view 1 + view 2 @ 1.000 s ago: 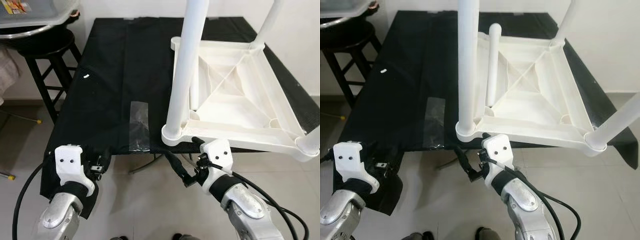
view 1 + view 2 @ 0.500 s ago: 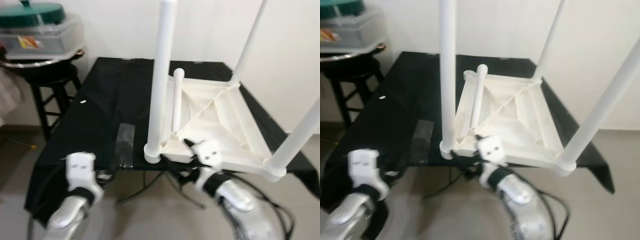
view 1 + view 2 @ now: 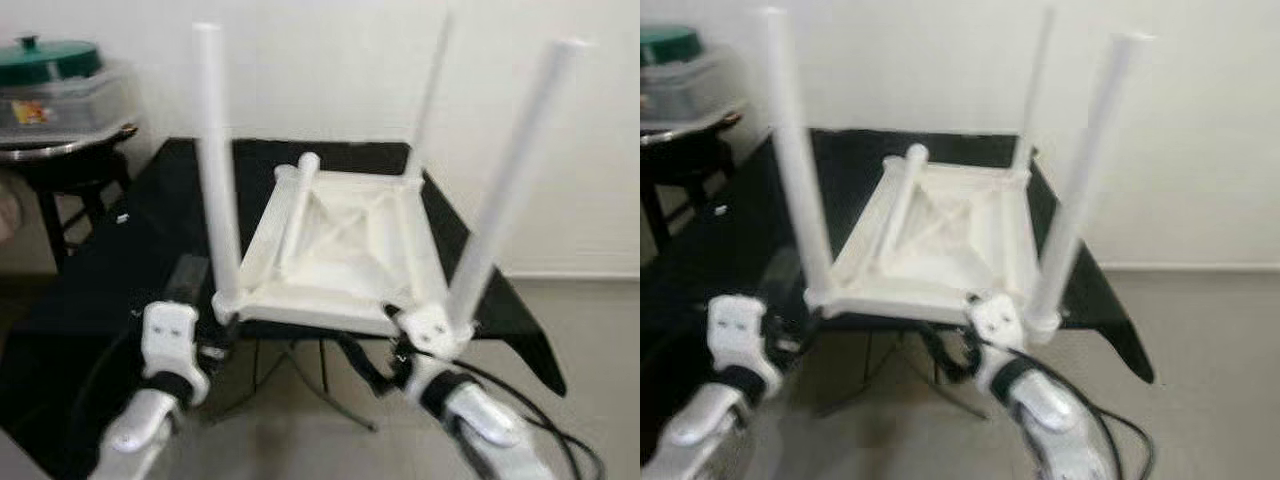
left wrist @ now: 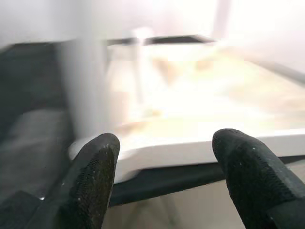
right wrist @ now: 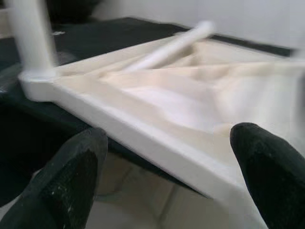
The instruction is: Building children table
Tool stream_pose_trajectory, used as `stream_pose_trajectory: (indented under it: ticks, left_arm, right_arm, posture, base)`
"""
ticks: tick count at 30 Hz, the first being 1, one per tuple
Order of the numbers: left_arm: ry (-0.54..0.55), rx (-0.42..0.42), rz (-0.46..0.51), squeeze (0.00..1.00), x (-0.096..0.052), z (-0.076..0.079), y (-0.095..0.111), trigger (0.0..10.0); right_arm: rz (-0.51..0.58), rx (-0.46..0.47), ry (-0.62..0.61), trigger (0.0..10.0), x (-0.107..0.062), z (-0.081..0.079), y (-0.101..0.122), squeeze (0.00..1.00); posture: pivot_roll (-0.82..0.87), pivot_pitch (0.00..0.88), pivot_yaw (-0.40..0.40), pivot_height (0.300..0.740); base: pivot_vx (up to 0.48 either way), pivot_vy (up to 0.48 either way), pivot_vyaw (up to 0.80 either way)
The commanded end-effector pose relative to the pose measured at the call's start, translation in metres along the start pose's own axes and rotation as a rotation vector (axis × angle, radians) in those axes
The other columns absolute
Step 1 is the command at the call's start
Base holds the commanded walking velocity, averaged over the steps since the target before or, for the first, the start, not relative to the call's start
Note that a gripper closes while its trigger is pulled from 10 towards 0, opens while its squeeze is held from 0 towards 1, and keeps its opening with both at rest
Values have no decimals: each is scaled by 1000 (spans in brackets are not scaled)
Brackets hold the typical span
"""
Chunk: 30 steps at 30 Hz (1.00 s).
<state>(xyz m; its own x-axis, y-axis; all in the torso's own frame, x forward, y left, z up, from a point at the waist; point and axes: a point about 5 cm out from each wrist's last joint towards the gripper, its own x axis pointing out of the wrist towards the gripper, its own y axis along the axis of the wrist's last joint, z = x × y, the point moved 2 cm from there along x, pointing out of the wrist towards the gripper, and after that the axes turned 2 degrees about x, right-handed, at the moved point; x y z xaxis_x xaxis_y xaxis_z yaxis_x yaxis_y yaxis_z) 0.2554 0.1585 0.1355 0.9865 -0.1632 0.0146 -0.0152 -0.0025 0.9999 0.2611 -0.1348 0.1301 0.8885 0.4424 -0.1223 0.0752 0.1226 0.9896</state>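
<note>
Upside down, the white plastic children's table point(image 3: 340, 250) lies on the black-covered desk point(image 3: 90, 300), near its front edge, w/ three legs pointing straight up; a fourth loose leg point(image 3: 296, 205) lies inside the ribbed underside, running front-to-back. Left gripper point(image 4: 164, 179) and right gripper point(image 5: 167, 183) both spread wide, facing table's front rim.

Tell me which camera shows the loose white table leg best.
The left eye view: the loose leg lies across the upturned tabletop. The right eye view matches it; the right wrist view shows it blurred, the left wrist view barely.
</note>
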Motion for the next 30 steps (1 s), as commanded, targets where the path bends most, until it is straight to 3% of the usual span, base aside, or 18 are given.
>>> stream_pose_trajectory:
  ticks: [1,24,30]
  left_arm:
    - [12,-10,-17,0,-3,-4,-2,10000]
    - [-7,-49,-26,0,1,6,-5,10000]
    - [-40,-28,-7,0,4,10,-1,10000]
  right_arm:
    - [28,7,22,10000,3,-5,4,0]
    - [34,-3,58,10000,3,-4,3,0]
    - [25,-14,88,10000,4,-7,3,0]
  posture:
    - [-77,0,-33,740]
    - [-93,0,-50,740]
    - [-82,2,-55,740]
  base:
    - [0,-469,0]
    - [0,-469,0]
    - [0,-469,800]
